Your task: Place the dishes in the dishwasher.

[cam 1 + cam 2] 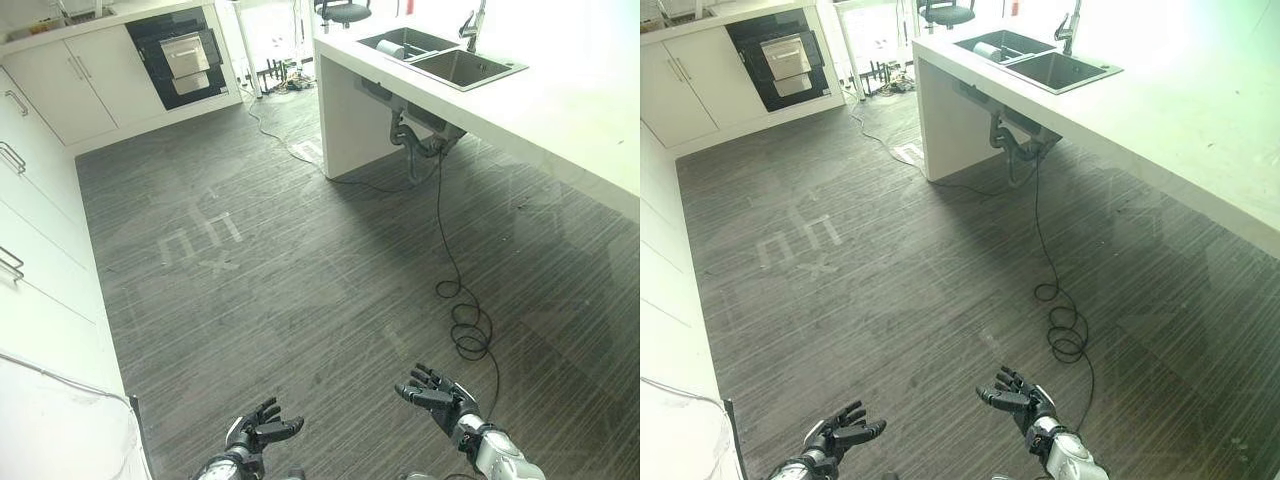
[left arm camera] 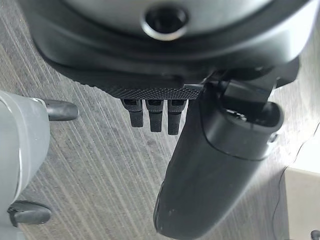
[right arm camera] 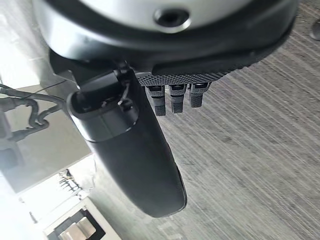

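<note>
You're standing on a dark striped floor (image 1: 300,290) with both hands held low in front of you, and neither one is carrying anything. Your left hand (image 1: 258,432) has its fingers spread and relaxed, palm turned inward, and your right hand (image 1: 437,392) mirrors it, fingers loosely extended over bare floor. The wrist views agree: each thumb stands out straight and the fingers hang free above the floorboards. Far ahead on your left, the dishwasher (image 1: 180,55) sits in the white cabinet run (image 1: 70,85), a dark-framed opening with a metal-fronted drawer showing inside it. On your right a long white counter (image 1: 580,120) carries a double steel sink (image 1: 445,58) with a tap (image 1: 474,24) at its far edge. Something pale and rounded (image 1: 391,48) lies in the farther basin; you can't tell whether it's a dish. Well apart from both hands.
</note>
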Controlling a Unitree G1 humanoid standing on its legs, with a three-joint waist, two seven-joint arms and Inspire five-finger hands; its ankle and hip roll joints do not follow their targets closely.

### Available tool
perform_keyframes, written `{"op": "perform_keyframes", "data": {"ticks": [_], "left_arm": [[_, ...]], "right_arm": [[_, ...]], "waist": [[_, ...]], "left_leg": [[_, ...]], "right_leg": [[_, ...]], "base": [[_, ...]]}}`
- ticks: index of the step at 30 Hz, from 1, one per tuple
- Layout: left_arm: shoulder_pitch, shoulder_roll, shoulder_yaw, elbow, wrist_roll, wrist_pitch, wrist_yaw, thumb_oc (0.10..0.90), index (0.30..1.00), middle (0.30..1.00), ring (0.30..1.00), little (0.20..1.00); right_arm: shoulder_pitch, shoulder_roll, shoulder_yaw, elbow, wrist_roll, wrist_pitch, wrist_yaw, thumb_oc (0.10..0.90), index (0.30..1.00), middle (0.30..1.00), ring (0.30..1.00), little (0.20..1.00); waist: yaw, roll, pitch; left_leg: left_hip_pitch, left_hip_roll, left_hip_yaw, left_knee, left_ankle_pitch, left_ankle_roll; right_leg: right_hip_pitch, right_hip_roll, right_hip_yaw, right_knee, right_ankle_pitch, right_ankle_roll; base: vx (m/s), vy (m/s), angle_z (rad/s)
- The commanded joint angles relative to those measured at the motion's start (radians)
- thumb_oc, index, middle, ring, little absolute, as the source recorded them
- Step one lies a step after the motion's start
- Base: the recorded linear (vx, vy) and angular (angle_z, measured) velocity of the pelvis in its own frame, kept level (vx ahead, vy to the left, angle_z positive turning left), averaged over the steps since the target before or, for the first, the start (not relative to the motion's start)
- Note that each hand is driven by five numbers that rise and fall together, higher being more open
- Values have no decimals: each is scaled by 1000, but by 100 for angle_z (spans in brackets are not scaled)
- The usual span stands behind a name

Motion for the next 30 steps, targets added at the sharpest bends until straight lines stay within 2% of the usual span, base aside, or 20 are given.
{"op": "perform_keyframes", "data": {"ticks": [1, 4, 12, 15, 16, 18, 20, 21, 22, 23, 25, 27, 28, 30], "left_arm": [[-40, 17, 36, -88, -88, -84, -35, 800, 900, 900, 900, 900], [-46, 19, 42, -128, -133, -90, -48, 800, 900, 900, 900, 900], [-45, 30, 22, -209, -139, -93, -79, 800, 900, 900, 900, 900], [-47, 45, 30, -271, -162, -104, -82, 800, 900, 900, 900, 900], [-49, 49, 36, -301, -167, -108, -72, 800, 900, 900, 900, 900], [-51, 52, 42, -321, -146, -143, -22, 800, 900, 900, 900, 900], [-52, 58, 55, -328, -181, -138, -6, 800, 900, 900, 900, 900], [-47, 60, 74, -336, -167, -142, -20, 800, 900, 900, 900, 900], [-44, 61, 78, -343, -156, -140, -33, 800, 900, 900, 900, 900], [-34, 59, 78, -369, -134, -141, -62, 800, 900, 900, 900, 900], [-20, 61, 73, -390, -132, -144, -64, 800, 900, 900, 900, 900], [5, 69, 67, -437, -134, -131, -42, 800, 900, 900, 900, 900], [11, 68, 66, -447, -132, -128, -30, 800, 900, 900, 900, 900], [9, 60, 66, -442, -139, -131, -19, 800, 900, 900, 900, 900]], "right_arm": [[-23, -6, -24, -100, 5, -93, 23, 800, 900, 900, 900, 900], [-21, -3, -23, -112, -12, -99, 42, 800, 900, 900, 900, 900], [-30, -7, -15, -139, -5, -111, 50, 800, 900, 900, 900, 900], [-26, -12, -20, -194, 6, -111, 44, 800, 900, 900, 900, 900], [-23, -13, -26, -223, 17, -101, 32, 800, 900, 900, 900, 900], [-32, -21, -29, -232, 8, -102, 40, 800, 900, 900, 900, 900], [-43, -28, -25, -240, -12, -98, 42, 800, 900, 900, 900, 900], [-48, -32, -24, -244, -15, -96, 33, 800, 900, 900, 900, 900], [-50, -32, -26, -245, -16, -96, 29, 800, 900, 900, 900, 900], [-58, -36, -33, -242, -25, -95, 46, 800, 900, 900, 900, 900], [-58, -38, -34, -243, -37, -96, 61, 800, 900, 900, 900, 900], [-52, -39, -33, -265, -40, -90, 60, 800, 900, 900, 900, 900], [-47, -39, -32, -275, -37, -85, 54, 800, 900, 900, 900, 900], [-37, -39, -29, -289, -53, -82, 45, 800, 900, 900, 900, 900]], "waist": [[10, -13, -27], [7, -9, -26], [8, -5, -23], [1, -3, -10], [-4, -5, 0], [-6, -14, 15], [3, -38, 38], [20, -61, 69], [27, -61, 85], [47, -43, 100], [59, -35, 104], [71, 9, 101], [73, 17, 98], [72, 18, 93]], "left_leg": [[-19, 32, -28, 97, -128, -9], [-15, 34, -31, 97, -127, -10], [-12, 47, -35, 97, -119, -18], [-8, 68, -39, 97, -98, -31], [-3, 74, -42, 97, -80, -37], [21, 58, -42, 97, -62, -31], [42, 23, -35, 97, 5, -21], [19, 0, -26, 169, 87, -17], [-34, -7, -34, 241, 104, -17], [-89, -49, -31, 197, 119, -8], [-77, -66, -34, 105, 128, -4], [-177, -9, -86, 97, 71, -11], [-222, 14, -105, 97, 69, -23], [-264, 45, -109, 97, 67, -36]], "right_leg": [[28, -18, 18, -89, 73, 58], [32, -10, 22, -89, 69, 51], [42, 5, 18, -89, 60, 38], [51, 30, 19, -89, 52, 20], [53, 48, 32, -89, 50, 10], [50, 66, 67, -89, 52, -2], [60, 68, 101, -89, 52, -16], [80, 64, 115, -89, 55, -31], [89, 72, 117, -89, 56, -39], [105, 91, 115, -89, 46, -36], [118, 98, 117, -89, 35, -29], [133, 138, 110, -89, 18, -24], [139, 146, 108, -89, 12, -23], [149, 140, 96, -89, 5, -20]], "base": [[4, -44, -1], [1, -62, -2], [10, -74, -1], [39, -205, -2], [62, -219, 2], [79, -170, 1], [124, -150, -13], [108, -144, -27], [204, -40, -21], [171, 84, -15], [216, 175, 0], [284, 287, -15], [333, 306, -16], [379, 388, -30]]}}
